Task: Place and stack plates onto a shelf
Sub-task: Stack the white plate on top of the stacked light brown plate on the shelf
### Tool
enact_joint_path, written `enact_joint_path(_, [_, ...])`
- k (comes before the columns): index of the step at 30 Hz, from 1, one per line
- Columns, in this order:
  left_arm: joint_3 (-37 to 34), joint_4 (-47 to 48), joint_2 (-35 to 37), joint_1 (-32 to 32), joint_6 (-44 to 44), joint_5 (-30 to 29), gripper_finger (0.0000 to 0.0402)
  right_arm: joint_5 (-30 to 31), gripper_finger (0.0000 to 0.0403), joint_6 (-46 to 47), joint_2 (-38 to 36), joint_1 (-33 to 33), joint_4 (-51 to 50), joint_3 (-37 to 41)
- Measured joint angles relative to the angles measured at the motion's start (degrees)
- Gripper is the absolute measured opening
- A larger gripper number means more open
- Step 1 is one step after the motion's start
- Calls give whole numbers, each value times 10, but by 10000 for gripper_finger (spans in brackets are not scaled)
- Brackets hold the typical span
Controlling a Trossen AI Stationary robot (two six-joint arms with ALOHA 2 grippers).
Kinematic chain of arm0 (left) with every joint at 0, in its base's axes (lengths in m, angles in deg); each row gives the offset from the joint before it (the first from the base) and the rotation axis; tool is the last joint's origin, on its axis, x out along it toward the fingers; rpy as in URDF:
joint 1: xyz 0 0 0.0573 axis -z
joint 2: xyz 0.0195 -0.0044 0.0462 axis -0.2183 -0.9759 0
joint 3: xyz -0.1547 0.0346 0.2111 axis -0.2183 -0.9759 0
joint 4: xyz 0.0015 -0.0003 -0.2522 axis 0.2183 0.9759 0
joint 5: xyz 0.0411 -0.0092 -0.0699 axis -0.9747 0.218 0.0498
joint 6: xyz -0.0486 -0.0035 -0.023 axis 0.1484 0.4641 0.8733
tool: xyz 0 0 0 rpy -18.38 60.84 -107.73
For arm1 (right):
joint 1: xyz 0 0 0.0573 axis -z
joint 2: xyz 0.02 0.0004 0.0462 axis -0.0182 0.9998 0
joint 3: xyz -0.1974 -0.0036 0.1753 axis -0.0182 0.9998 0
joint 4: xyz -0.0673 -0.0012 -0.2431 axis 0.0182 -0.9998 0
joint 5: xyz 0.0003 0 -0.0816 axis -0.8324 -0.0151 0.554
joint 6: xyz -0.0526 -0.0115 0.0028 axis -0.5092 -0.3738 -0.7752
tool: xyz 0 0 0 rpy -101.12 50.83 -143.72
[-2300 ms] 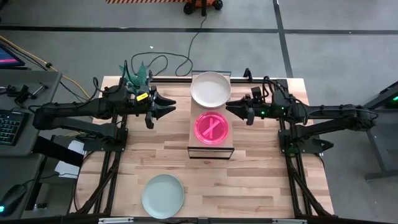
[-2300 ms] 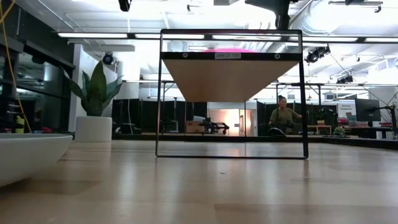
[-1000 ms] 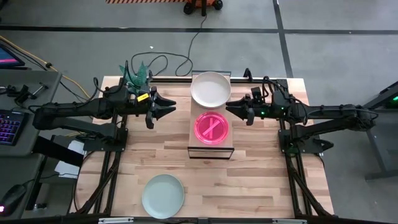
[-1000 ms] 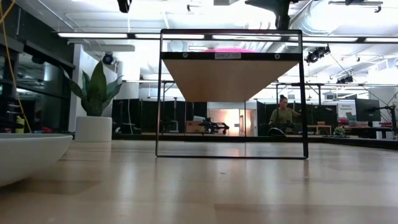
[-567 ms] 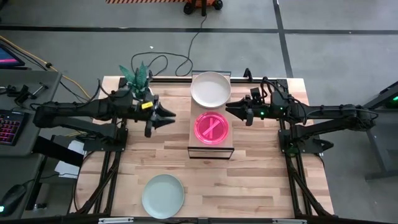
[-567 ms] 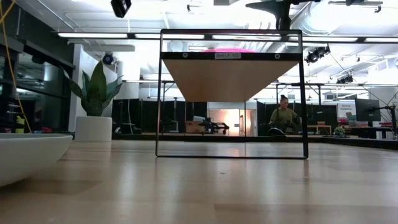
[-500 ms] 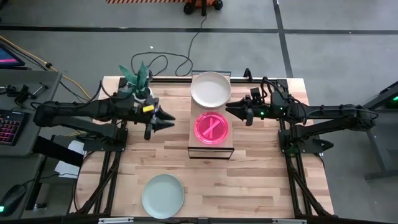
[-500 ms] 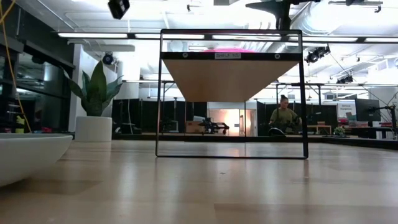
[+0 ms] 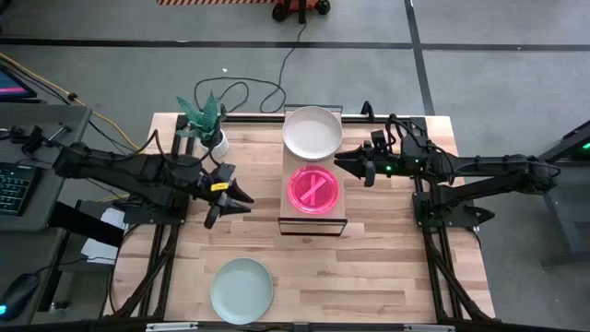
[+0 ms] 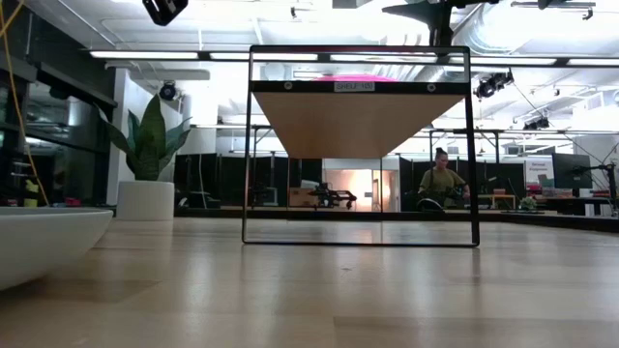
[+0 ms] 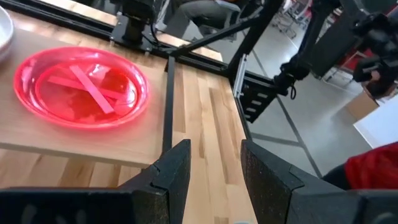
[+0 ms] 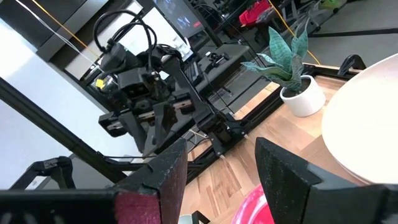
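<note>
Pale mint round plate (image 9: 241, 290) alone on table, near edge, left of centre. Left gripper (image 9: 241, 198) nearer, fingers spread, empty; plate lies nearward of it. Right gripper (image 9: 343, 164) spread, beside light-wood shelf (image 9: 333, 218) holding translucent pink plate (image 9: 313, 190) and whitish plate (image 9: 312, 132).

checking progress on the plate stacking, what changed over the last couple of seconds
The left gripper, open and empty, has swung away from the small white plant pot toward the near side of the table. Nothing was taken hold of or let go. The right gripper, the translucent pink plate, the whitish plate and the pale mint plate have stayed put.
</note>
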Motion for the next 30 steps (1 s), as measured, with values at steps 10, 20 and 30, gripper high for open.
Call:
enact_joint_path(10, [0, 23, -4, 28, 14, -32, 129, -11, 171, 0, 0, 0, -8, 0])
enact_joint_path(20, [0, 44, -84, 61, -31, -6, 129, -11, 171, 0, 0, 0, -13, 0])
enact_joint_path(30, [-44, 33, -223, 134, -47, 70, 129, -13, 171, 0, 0, 0, -34, 0])
